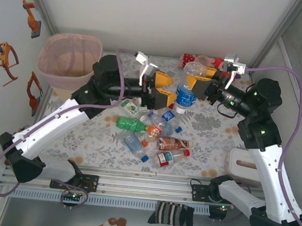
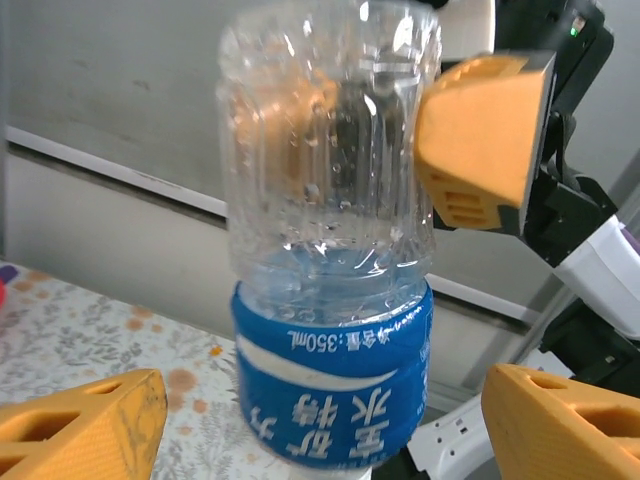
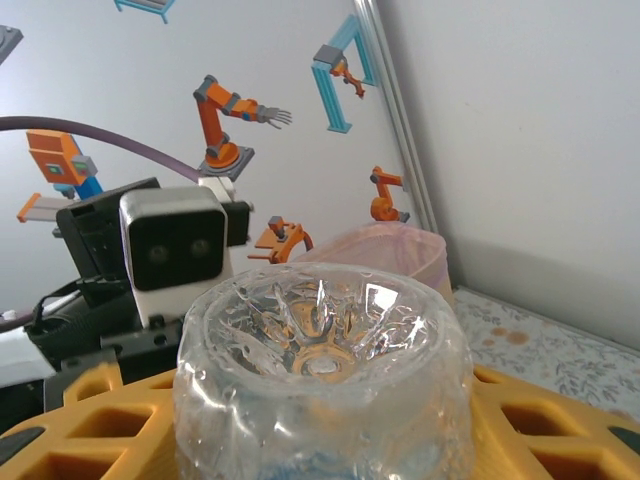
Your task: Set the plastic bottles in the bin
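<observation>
The right claw (image 1: 202,79) grips the blue-labelled bottle (image 1: 185,97) by its clear end, upside down above the worktop; the left claw (image 1: 165,89) gapes wide just left of it, nearer the bin (image 1: 55,74) at far left

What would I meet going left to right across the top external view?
In order: pale pink perforated plastic bin → left tool → clear plastic bottle with blue label → white box with slot.
</observation>
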`<state>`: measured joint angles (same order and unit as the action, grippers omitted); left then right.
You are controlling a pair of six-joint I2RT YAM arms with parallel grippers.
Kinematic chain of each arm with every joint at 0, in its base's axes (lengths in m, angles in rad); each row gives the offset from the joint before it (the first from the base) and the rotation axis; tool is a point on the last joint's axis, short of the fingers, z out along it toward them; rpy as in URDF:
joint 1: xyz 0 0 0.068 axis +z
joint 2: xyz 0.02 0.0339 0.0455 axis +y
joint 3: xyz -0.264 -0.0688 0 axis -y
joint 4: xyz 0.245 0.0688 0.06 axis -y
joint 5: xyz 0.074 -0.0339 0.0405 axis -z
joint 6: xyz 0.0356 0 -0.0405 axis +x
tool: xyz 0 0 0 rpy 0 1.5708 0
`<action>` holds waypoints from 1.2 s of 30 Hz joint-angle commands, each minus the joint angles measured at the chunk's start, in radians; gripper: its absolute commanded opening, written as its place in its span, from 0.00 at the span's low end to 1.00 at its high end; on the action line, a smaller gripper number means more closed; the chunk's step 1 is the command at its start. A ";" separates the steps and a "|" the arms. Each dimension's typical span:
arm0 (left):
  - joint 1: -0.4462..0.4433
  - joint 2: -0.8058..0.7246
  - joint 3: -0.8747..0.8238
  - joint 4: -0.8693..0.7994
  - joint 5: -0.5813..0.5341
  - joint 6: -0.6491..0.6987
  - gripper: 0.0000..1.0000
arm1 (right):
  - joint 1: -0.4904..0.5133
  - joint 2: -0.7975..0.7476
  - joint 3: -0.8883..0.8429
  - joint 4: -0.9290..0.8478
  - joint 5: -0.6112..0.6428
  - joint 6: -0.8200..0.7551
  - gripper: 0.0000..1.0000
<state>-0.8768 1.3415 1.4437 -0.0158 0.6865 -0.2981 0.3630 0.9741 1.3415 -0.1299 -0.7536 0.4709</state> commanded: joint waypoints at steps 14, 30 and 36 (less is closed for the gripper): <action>-0.096 0.128 0.119 0.056 0.015 0.037 0.70 | 0.002 -0.006 0.015 0.013 -0.034 -0.005 0.51; -0.096 0.112 0.108 0.029 0.002 0.054 0.55 | 0.003 -0.022 0.015 -0.013 -0.005 -0.016 0.58; -0.088 0.079 0.110 -0.063 -0.095 0.107 0.56 | 0.003 -0.053 0.030 -0.104 0.073 -0.067 0.78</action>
<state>-0.9680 1.4631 1.5253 -0.0402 0.6361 -0.2455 0.3634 0.9497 1.3430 -0.1932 -0.7307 0.4389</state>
